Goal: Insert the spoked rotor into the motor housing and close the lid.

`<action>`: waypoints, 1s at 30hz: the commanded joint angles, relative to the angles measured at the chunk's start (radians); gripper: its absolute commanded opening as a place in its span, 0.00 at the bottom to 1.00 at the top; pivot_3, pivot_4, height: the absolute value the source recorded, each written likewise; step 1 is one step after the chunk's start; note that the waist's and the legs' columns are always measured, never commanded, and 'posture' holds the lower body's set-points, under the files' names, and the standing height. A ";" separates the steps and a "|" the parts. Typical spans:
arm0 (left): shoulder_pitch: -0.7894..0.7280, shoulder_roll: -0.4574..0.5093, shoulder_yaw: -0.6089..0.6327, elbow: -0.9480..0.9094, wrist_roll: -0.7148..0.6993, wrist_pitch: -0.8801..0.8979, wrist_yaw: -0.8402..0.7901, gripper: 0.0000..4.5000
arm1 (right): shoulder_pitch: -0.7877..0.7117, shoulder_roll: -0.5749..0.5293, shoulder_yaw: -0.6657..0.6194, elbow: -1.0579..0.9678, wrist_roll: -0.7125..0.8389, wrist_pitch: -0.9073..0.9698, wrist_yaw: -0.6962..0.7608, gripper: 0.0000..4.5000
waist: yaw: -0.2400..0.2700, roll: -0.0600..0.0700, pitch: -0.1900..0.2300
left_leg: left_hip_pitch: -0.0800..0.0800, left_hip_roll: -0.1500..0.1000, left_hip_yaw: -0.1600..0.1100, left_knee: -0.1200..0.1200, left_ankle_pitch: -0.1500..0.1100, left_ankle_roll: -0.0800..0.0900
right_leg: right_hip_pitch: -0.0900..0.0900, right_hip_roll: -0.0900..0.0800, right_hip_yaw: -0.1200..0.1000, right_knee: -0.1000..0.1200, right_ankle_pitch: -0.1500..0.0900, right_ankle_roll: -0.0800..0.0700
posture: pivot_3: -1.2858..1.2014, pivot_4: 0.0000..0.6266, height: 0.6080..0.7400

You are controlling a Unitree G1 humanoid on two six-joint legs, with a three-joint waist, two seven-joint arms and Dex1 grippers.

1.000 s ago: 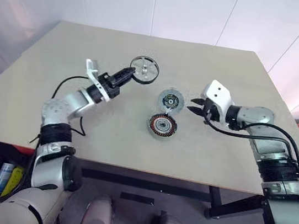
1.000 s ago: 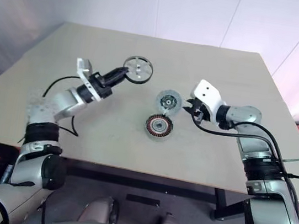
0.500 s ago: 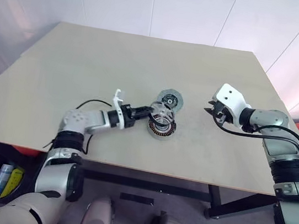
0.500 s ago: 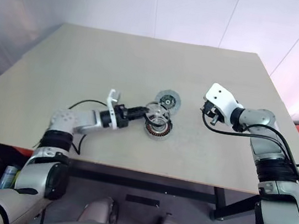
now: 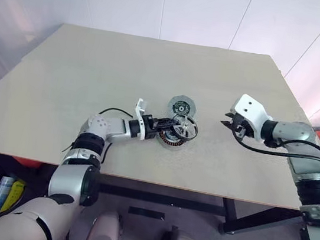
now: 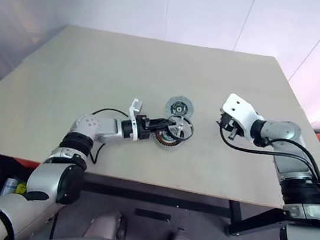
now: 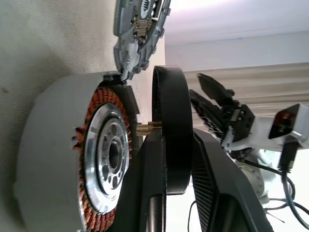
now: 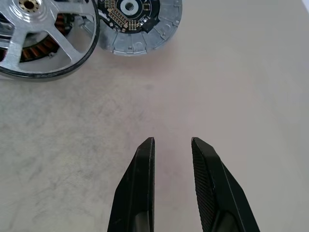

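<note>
Left wrist view: left pincer [image 7: 176, 159] pinches the black-rimmed spoked rotor [image 7: 170, 125] above the copper-wound motor housing [image 7: 72, 159]; right pincer [image 8: 172, 143] spread.

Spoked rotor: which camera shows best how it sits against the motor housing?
The left wrist view: the spoked rotor is edge-on, apart from the motor housing, shaft not yet in. The eye views and the right wrist view show it overlapping the housing, hiding the gap.

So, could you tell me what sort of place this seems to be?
Probably a robotics lab or test room, set up for assembly trials. A plain work table stands against bare white wall panels, and on it are motor parts alone: a copper-wound motor housing, a spoked rotor and a lid.
</note>
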 commanded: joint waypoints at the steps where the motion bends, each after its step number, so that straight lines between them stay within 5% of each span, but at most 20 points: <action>1: -0.013 0.003 0.010 -0.007 0.005 0.014 -0.021 0.10 | -0.015 -0.029 -0.049 -0.074 0.030 0.020 0.013 0.30 | 0.000 0.000 0.000 | 0.001 0.000 0.000 0.000 0.000 0.000 | 0.000 0.000 0.000 0.000 0.000 0.000 | 0.52 0.00 1.00; 30: 0.107 -0.019 0.116 -0.148 -0.027 0.068 0.091 0.10 | -0.048 -0.005 -0.026 -0.051 0.015 0.013 0.009 0.30 | -0.004 0.000 0.000 | 0.005 0.000 0.000 0.000 0.000 0.000 | 0.004 0.000 0.000 0.000 0.000 0.000 | 0.52 0.00 1.00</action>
